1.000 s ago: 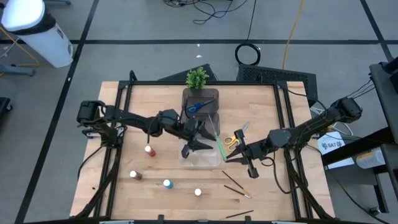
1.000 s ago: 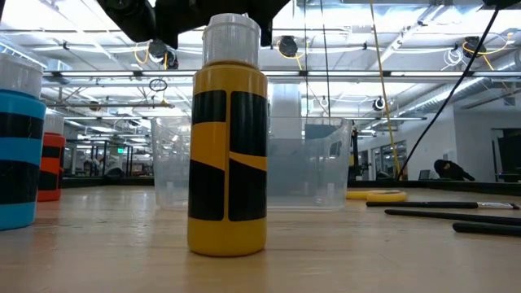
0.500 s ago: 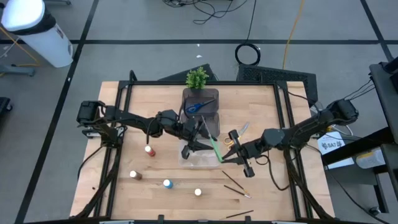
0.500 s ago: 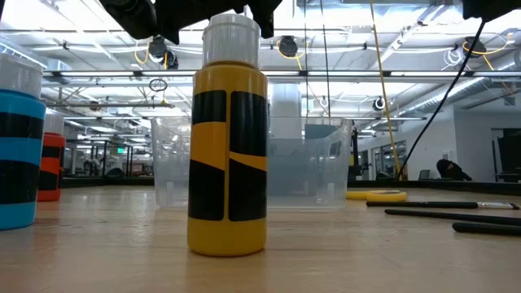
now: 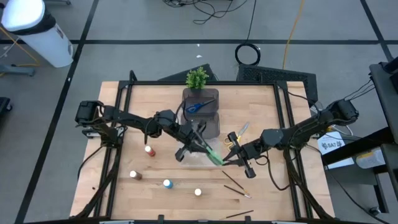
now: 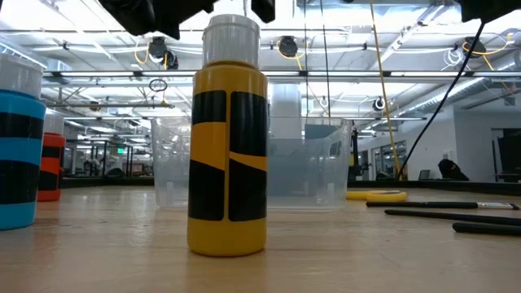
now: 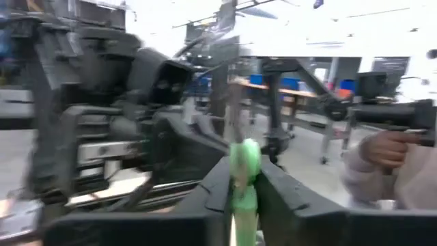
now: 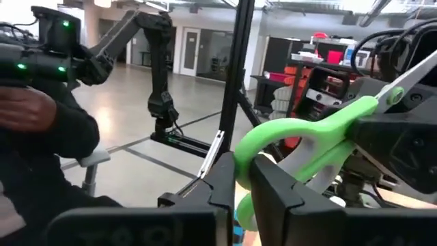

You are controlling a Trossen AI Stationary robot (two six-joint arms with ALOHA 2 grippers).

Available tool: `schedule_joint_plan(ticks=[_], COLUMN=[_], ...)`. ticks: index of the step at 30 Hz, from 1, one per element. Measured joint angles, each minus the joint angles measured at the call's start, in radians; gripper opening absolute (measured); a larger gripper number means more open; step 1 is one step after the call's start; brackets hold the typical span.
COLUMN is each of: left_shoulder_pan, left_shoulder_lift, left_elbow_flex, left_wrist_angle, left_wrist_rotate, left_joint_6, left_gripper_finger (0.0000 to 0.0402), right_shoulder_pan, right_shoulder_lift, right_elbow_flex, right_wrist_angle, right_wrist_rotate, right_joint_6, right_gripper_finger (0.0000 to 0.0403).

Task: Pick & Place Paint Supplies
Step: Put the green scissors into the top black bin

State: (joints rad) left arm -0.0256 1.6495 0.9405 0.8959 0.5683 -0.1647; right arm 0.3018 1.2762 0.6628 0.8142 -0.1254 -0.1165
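Since a second ago our left gripper (image 5: 198,147) has closed on the green scissors (image 5: 214,155), which our right gripper (image 5: 231,157) still pinches by the handle, at the middle of the high view, over the clear bin (image 5: 200,159). We judge this a handover between arms. At lower left stand small round bottles, like the red-labelled paint bottle (image 5: 148,150); at lower right lie thin, stiff paintbrushes (image 5: 235,185).
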Motion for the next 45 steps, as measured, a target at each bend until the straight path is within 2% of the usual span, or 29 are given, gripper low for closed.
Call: schedule_joint_plan(ticks=[6, 9, 11, 15, 22, 26, 30, 36, 45], left_shoulder_pan=[0.048, 0.074, 0.086, 0.094, 0.119, 0.123, 0.157, 0.214, 0.244], left_shoulder_lift=[-0.067, -0.124, -0.162, -0.203, -0.198, -0.198, -0.187, -0.179, -0.110], left_elbow_flex=[0.000, 0.000, 0.000, 0.003, 0.002, 0.000, 0.000, 0.000, 0.025], left_wrist_angle=[-0.114, -0.243, -0.335, -0.470, -0.551, -0.586, -0.617, -0.674, -0.802], left_wrist_rotate=[0.002, -0.076, -0.151, -0.378, -0.673, -0.848, -0.971, -1.092, -1.187], left_joint_6=[-0.038, 0.005, 0.044, 0.151, 0.216, 0.235, 0.235, 0.235, 0.201], left_gripper_finger=[0.0037, 0.0037, 0.0037, 0.0037, 0.0037, 0.0037, 0.0037, 0.0037, 0.0037], right_shoulder_pan=[-0.003, -0.006, -0.006, -0.007, 0.004, 0.014, 0.019, 0.016, 0.008], right_shoulder_lift=[-0.010, -0.016, -0.017, -0.025, -0.028, -0.029, -0.029, -0.029, -0.029], right_elbow_flex=[-0.001, 0.000, -0.001, -0.002, 0.000, 0.000, 0.000, 0.000, 0.000], right_wrist_angle=[-0.017, -0.033, -0.045, -0.107, -0.169, -0.205, -0.197, -0.192, -0.170], right_wrist_rotate=[0.046, 0.083, 0.151, 0.382, 0.940, 1.128, 1.150, 1.163, 1.165], right_joint_6=[0.005, 0.029, 0.037, 0.044, 0.046, 0.020, -0.006, -0.001, 0.000], right_gripper_finger=[0.0063, 0.0077, 0.0082, 0.0084, 0.0082, 0.0081, 0.0082, 0.0078, 0.0079])
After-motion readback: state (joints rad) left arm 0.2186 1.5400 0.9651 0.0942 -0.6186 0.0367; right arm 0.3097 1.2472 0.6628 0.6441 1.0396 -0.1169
